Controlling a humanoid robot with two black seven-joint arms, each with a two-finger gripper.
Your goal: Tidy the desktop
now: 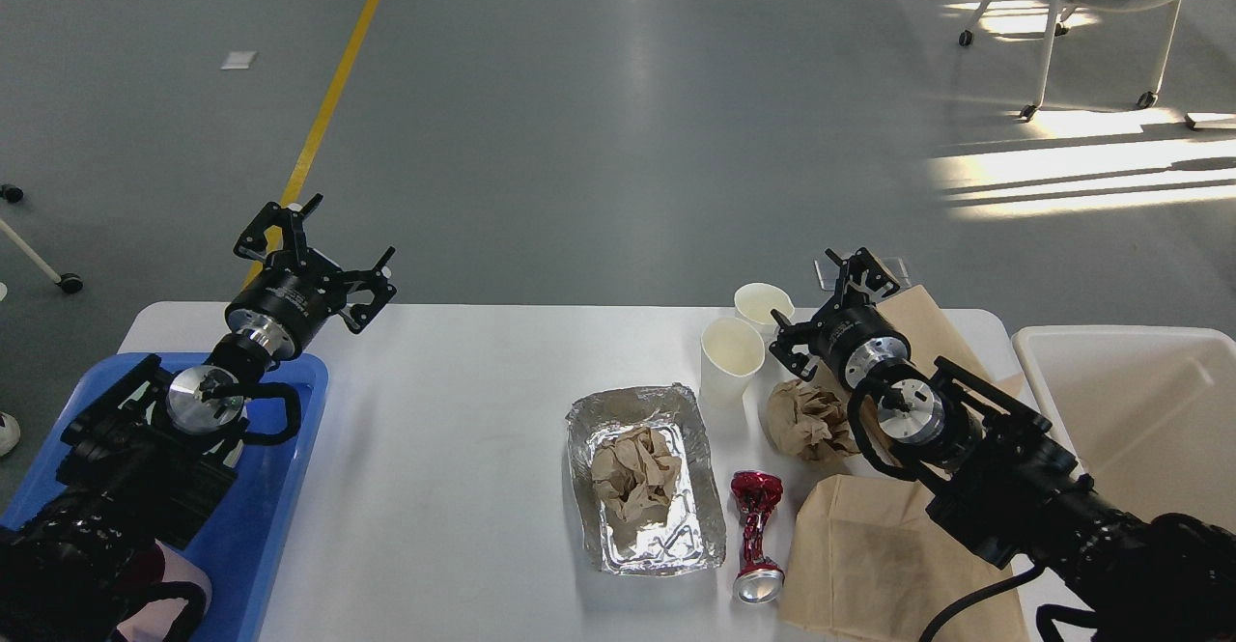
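The white desktop (454, 401) carries a foil tray (591, 418) with crumpled brown paper (635, 473) in it. Beside it are two white paper cups (730, 357) (761, 302), a crumpled brown paper ball (803, 420), a crushed red can (755, 536) and a flat brown paper bag (869, 565). My left gripper (323, 254) is open and empty above the desktop's far left edge. My right gripper (821, 302) is open and empty, just right of the cups and above the paper ball.
A blue tray (285, 488) sits at the left under my left arm, with a pink cup (179, 594) in it. A white bin (1139, 401) stands at the right. A second brown bag (927, 319) lies behind my right arm. A chair (1091, 5) stands far back.
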